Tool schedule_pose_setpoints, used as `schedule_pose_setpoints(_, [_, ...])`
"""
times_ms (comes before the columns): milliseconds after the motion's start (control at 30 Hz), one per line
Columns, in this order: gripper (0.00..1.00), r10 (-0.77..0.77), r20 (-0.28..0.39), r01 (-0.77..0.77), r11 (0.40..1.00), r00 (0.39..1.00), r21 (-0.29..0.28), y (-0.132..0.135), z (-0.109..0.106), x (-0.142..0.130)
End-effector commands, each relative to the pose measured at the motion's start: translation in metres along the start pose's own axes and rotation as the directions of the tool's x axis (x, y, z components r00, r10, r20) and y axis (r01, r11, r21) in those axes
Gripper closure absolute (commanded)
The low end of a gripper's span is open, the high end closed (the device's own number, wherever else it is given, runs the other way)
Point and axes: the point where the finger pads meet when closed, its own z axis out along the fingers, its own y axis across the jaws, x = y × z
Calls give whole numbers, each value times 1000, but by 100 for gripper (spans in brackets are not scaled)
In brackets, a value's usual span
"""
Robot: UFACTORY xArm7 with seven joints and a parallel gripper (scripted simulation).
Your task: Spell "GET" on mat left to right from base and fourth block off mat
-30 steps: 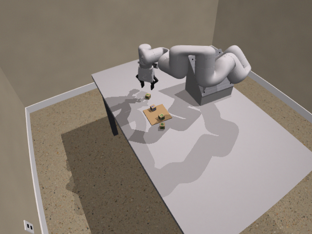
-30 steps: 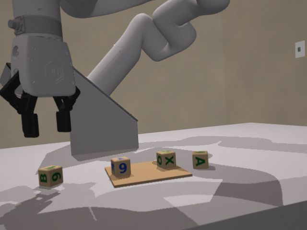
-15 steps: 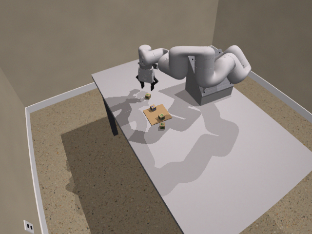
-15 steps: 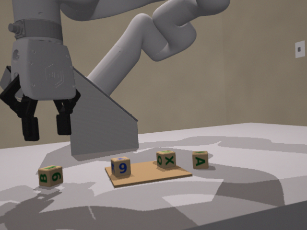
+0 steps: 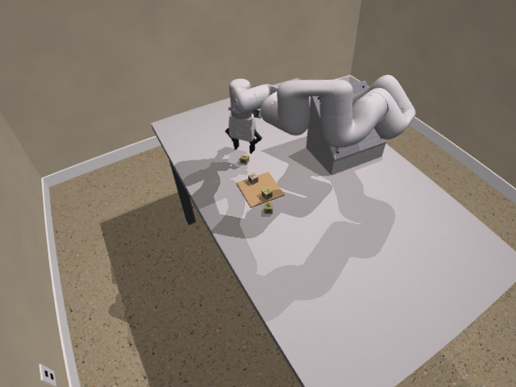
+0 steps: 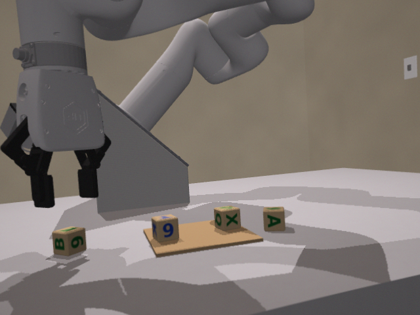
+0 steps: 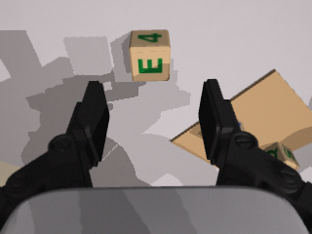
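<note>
Holding the claw point(image 5: 243, 150) point(image 6: 66, 200) point(image 7: 153, 97) released above the tabletop point(image 5: 333, 258) point(image 6: 237, 281) point(image 7: 219, 29), with nothing between its parted fingers. Aiming, by judgement, for the E block point(image 5: 244, 159) point(image 6: 69, 241) point(image 7: 150, 60), lying below the claw, off the mat point(image 5: 250, 193) point(image 6: 203, 237) point(image 7: 273, 102) and well apart from it. Appearing in the wrist view beyond the fingertips and laterally between them (a cube, hence offering no long axis, only flat face pairs for alignment). Probably requiring a descent with a slight shift, squaring the pads to opposite faces; risking a corner strike if descending askew. Showing pale wood grain tones, softened edges and green characters on the E block; showing matt black fingers, a smooth grey-white housing and a thin, tan, square-cornered mat. Carrying on the mat a blue-lettered block point(image 5: 253, 179) point(image 6: 165, 228) and, apart from it, a green-lettered block point(image 5: 266, 193) point(image 6: 227, 218) point(image 7: 283, 155). Resting off the mat, beside its edge near the green-lettered block, a fourth block point(image 5: 268, 208) point(image 6: 273, 219). Leaving the spelling unfinished, E still needing placement between G and T; showing the other top letters too faintly for certain reading.
</note>
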Motion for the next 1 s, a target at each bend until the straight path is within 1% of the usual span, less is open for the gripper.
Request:
schedule_pose_setpoints(0, [31,0,1,0,1000,1000,5,-2,3,0])
schedule_pose_setpoints(567, [31,0,1,0,1000,1000,5,-2,22,0])
schedule_pose_setpoints(967, [31,0,1,0,1000,1000,5,-2,26,0])
